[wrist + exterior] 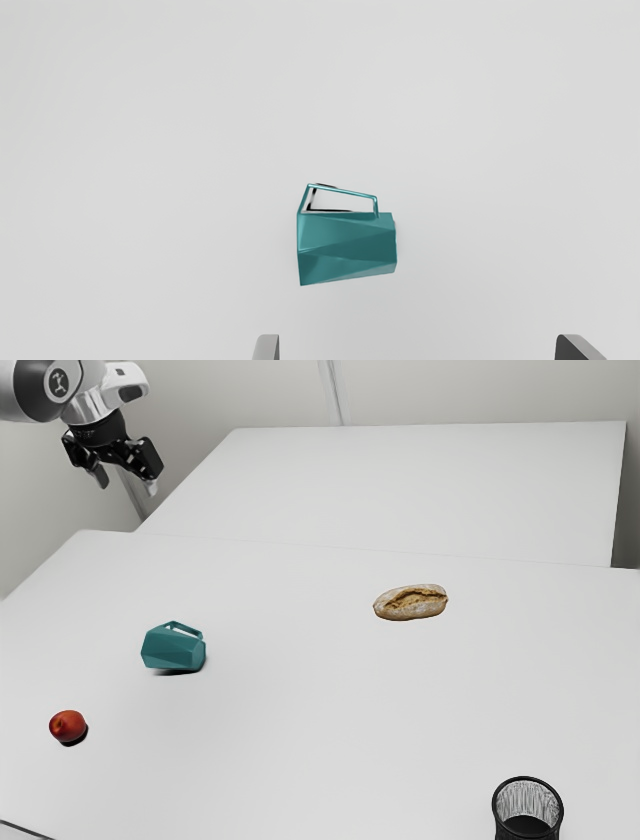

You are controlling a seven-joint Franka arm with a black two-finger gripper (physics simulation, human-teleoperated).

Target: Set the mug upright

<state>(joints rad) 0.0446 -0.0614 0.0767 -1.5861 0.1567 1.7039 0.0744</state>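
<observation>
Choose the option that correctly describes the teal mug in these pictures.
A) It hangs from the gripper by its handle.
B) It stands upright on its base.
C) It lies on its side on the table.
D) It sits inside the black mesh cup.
C: the teal mug rests with its body along the table, its handle jutting from the side.

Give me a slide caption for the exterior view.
Robot hand raised above a white table, where a teal mug lies on its side.
</observation>
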